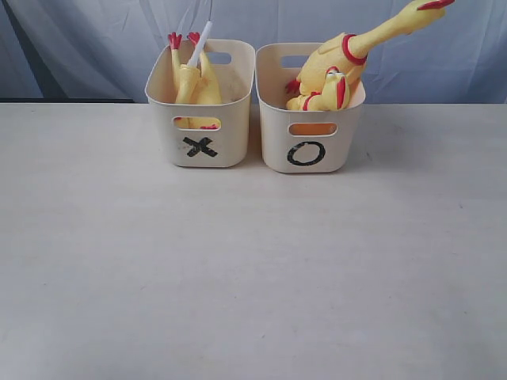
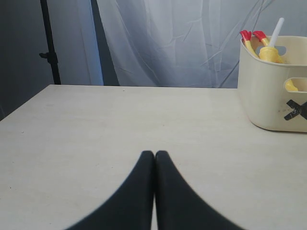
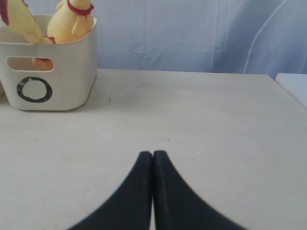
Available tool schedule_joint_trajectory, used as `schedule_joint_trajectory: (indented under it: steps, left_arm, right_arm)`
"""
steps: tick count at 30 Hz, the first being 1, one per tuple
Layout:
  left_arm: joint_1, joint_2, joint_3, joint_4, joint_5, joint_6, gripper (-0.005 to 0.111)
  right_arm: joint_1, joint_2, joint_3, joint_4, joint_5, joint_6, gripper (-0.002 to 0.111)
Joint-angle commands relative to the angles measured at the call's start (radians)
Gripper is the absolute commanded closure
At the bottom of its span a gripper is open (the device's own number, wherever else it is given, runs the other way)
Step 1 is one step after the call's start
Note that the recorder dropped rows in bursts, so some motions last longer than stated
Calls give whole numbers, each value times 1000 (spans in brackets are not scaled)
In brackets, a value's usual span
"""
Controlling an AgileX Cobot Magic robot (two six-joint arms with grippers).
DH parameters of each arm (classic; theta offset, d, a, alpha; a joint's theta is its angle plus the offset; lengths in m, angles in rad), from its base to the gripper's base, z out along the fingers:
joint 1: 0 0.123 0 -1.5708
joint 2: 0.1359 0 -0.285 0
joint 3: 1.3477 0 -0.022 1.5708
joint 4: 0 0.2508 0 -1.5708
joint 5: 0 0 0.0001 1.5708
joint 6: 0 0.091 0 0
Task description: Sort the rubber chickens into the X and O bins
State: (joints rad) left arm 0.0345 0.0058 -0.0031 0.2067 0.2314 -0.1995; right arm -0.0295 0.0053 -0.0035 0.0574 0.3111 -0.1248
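Exterior: X bin (image 1: 230, 119) on the bench (image 1: 238, 269) holds a feet-up chicken (image 1: 192, 79). O bin (image 1: 273, 134), just beside it, holds a large chicken (image 1: 348, 51), possibly with smaller pieces.
Left wrist: left tool (image 2: 154, 158) closed, empty.
Right wrist: right tool (image 3: 152, 158) closed, empty.

A pale cream desk (image 1: 253, 277) fills the lower part of the exterior view. Its top is matt, with a faint grain and a few small dark specks. Behind its far edge hangs a thin white curtain (image 1: 95, 39), creased, with soft folds running down it. A darker strip shows near its left end in the exterior view. In the left wrist view a black pole (image 2: 47, 38) stands upright beyond a desk corner, with a small knob (image 2: 48, 56) part way up and a dark wall (image 2: 19, 48) behind it. In the right wrist view the edge of a white slab (image 3: 292, 86) lies just beside the desk's side edge.
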Motion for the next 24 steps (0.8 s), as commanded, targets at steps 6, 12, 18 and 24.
schedule_joint_trajectory:
  steps: [6,12,18,24]
  left_arm:
    - [4,-6,3,0,2,1,107]
    - [4,-6,3,0,2,1,107]
    - [4,-6,3,13,3,1,107]
    - [4,-6,3,13,3,1,107]
  right_arm:
    - [-3,-5,3,-5,-6,-7,109]
    - [53,-5,3,-5,-6,-7,109]
    - [91,-5,3,-5,-6,-7,109]
    - [131,-5,3,-2,-6,-7,109]
